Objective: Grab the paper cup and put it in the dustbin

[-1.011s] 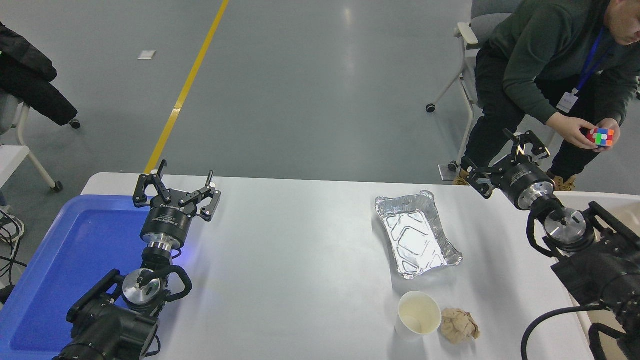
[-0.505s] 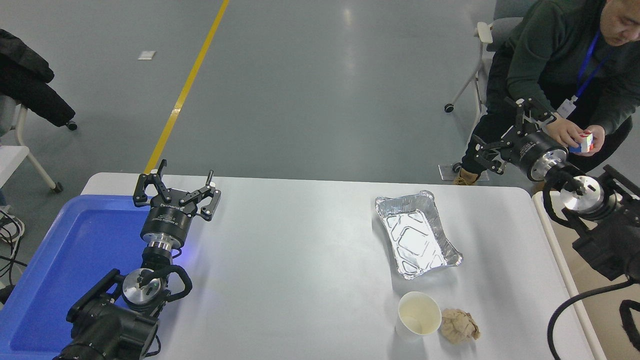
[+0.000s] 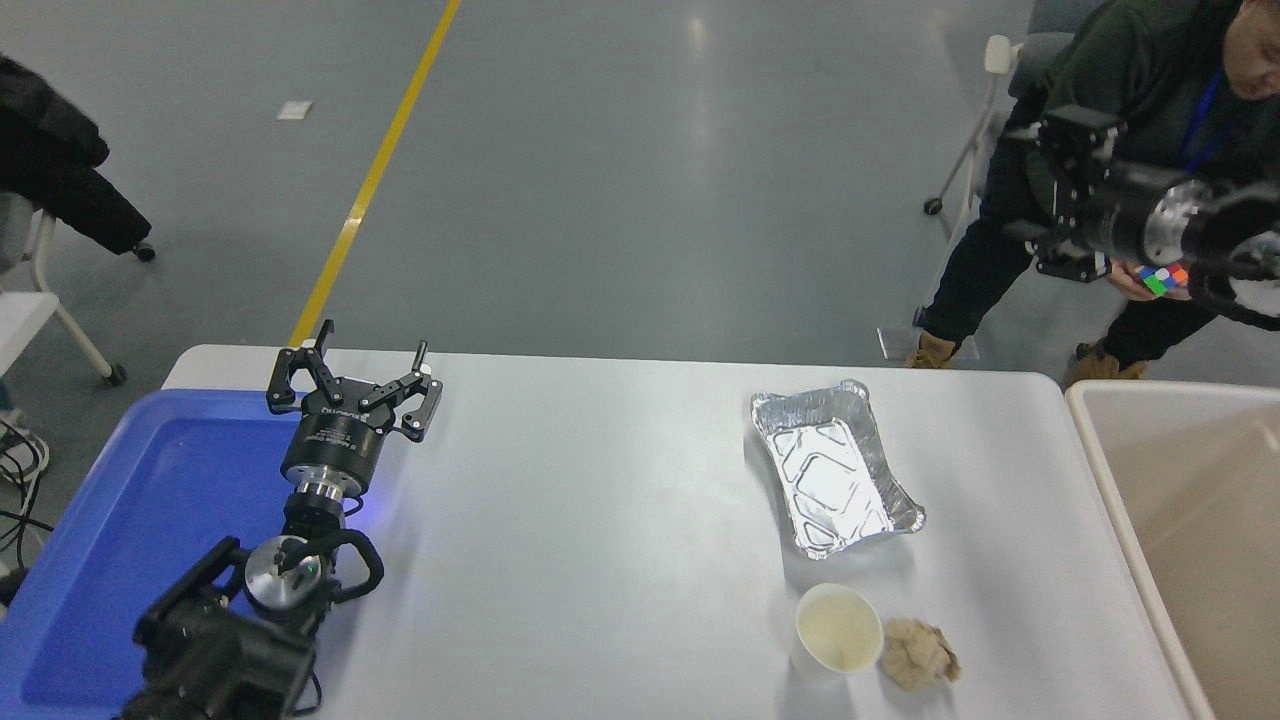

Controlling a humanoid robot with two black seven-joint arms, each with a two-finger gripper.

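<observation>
The right gripper (image 3: 1050,195) has risen off the desk (image 3: 600,520) toward the seated person (image 3: 1130,70), its fingers spread and empty. The paper cup (image 3: 839,627) stands upright beside a crumpled paper ball (image 3: 918,654), well apart from the dustbin (image 3: 1095,440). The left gripper (image 3: 352,377) sits parked with fingers spread.

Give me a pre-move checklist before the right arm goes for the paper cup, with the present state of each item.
1. Paper cup upright, mouth up, on the table: ok.
2. Nothing inside the cup: looks so, ok.
3. Clearance around the cup: not ok; the crumpled paper ball sits right against its right side, and the foil tray lies just behind.
4. Right hand near the cup: not ok; it is raised high at the far right, in front of the person.
5. Right hand open: ok.
6. Dustbin reachable: ok, at the table's right edge.
7. Left hand parked, open, over the blue tray's edge: ok.
</observation>
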